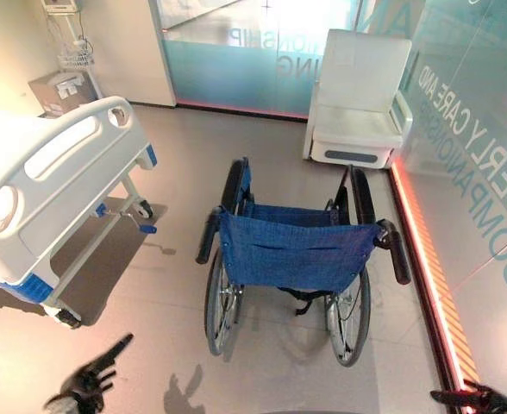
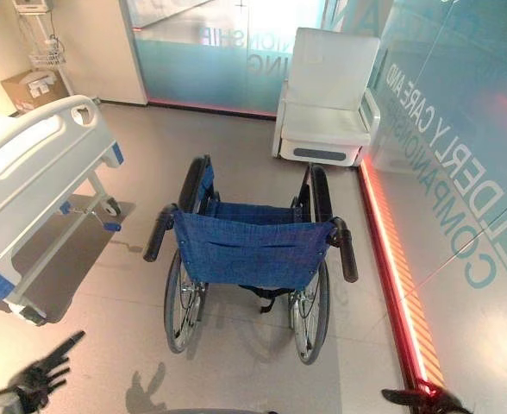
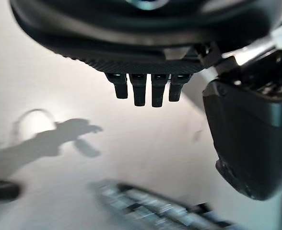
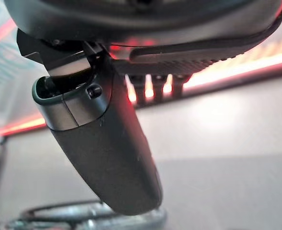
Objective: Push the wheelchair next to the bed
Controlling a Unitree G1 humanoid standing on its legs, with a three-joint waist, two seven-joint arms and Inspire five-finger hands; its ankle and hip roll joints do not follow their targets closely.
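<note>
Wheelchair (image 1: 288,259) stands at 12 o'clock, back toward the robot, its push handles (image 1: 209,235) well ahead of both hands. Bed (image 1: 55,172) at 10 o'clock. Left hand (image 1: 90,379) open; right hand (image 1: 482,398) probably open too.

wheelchair (image 1: 292,259): centre of floor, back toward camera, apart from both hands
bed (image 1: 51,185): left of wheelchair, well apart
armchair (image 1: 359,99): behind wheelchair, against the glass wall (image 1: 478,164) on the right
cart (image 1: 64,52): far left corner, behind bed
left hand (image 1: 90,379): near left, low
right hand (image 1: 478,398): near right, by wall
</note>
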